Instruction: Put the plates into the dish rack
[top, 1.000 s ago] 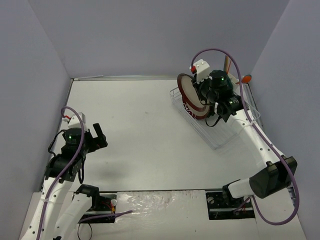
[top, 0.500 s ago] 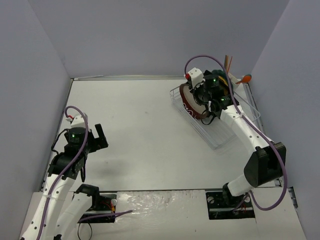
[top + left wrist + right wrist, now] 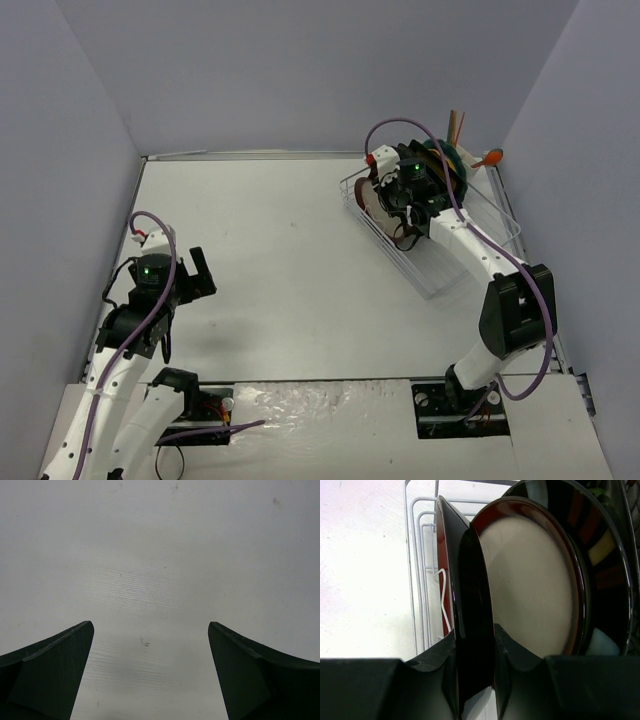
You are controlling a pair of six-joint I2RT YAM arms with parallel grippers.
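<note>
My right gripper [image 3: 475, 647] is shut on the rim of a dark plate [image 3: 470, 595], seen edge-on and standing upright among the wires of the white dish rack [image 3: 415, 580]. Just right of it stand a cream-centred plate with a red-brown rim [image 3: 530, 580] and a black striped-rim plate [image 3: 600, 550]. From above, the right gripper [image 3: 402, 196] sits over the rack's [image 3: 440, 262] far left end, with the held plate [image 3: 373, 203] low inside it. A teal plate [image 3: 452, 160] stands at the rack's far end. My left gripper [image 3: 197, 272] hangs open over bare table [image 3: 150, 555], holding nothing.
A wooden utensil [image 3: 455, 125] and an orange-tipped one [image 3: 492, 157] stick up at the rack's far right corner. Grey walls close in the table on three sides. The right arm's purple cable [image 3: 470, 215] loops above the rack.
The right gripper has carried the plate down between the rack's wires. The left arm shifted slightly early on, then stayed still.
</note>
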